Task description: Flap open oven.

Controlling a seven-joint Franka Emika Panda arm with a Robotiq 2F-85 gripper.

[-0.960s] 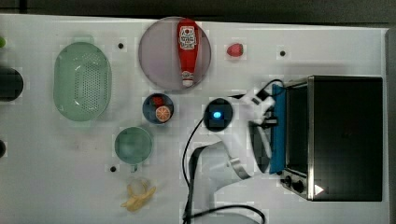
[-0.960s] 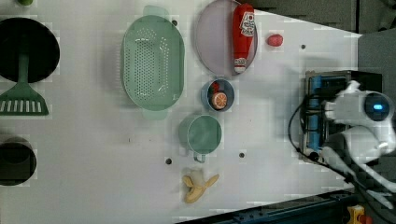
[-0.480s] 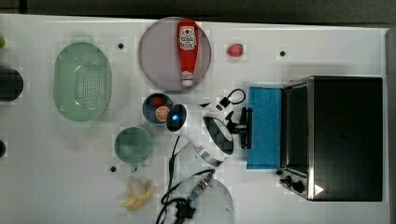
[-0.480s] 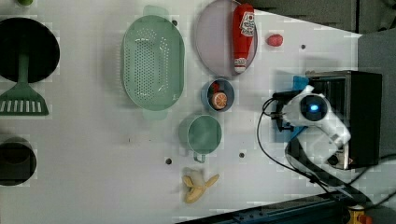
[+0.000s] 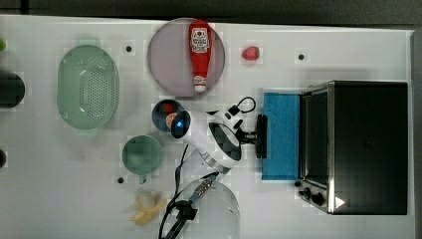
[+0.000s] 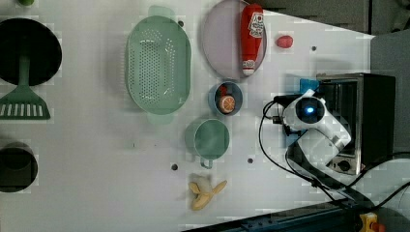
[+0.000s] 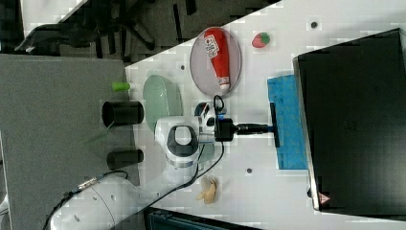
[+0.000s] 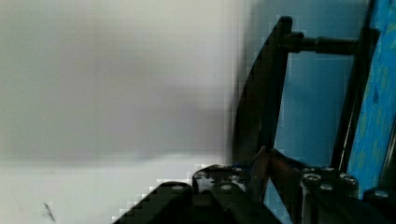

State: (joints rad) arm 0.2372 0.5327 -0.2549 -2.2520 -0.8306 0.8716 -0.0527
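While the door (image 5: 281, 135) of the oven (image 5: 363, 147) lies flat on the surface (image 5: 74, 179), folded down out of the oven's front, the gripper (image 5: 254, 135) sits at its far edge, right at the dark bar handle (image 5: 261, 136). In the top view the oven stands at about 3 o'clock on the surface, and its open mouth faces toward 9 o'clock. The door stretches from the oven toward 9 o'clock, and the handle runs across it, with its long axis from 12 to 6 o'clock. The arm comes from 6 o'clock, but the handle lies straight ahead of the jaws, at 3 o'clock from them.

In the wrist view the jaws stand narrow, one on each side of the handle (image 8: 261, 93), and they seem to hold it between them. I cannot tell whether they press it firmly or only touch it.

In the right view the gripper (image 7: 268, 128) is tilted down and points along the door (image 7: 289, 122) toward the oven (image 7: 354, 120). I judge that the door is already fully down, so the next move is probably to let go and draw back toward 9 o'clock, away from the handle.
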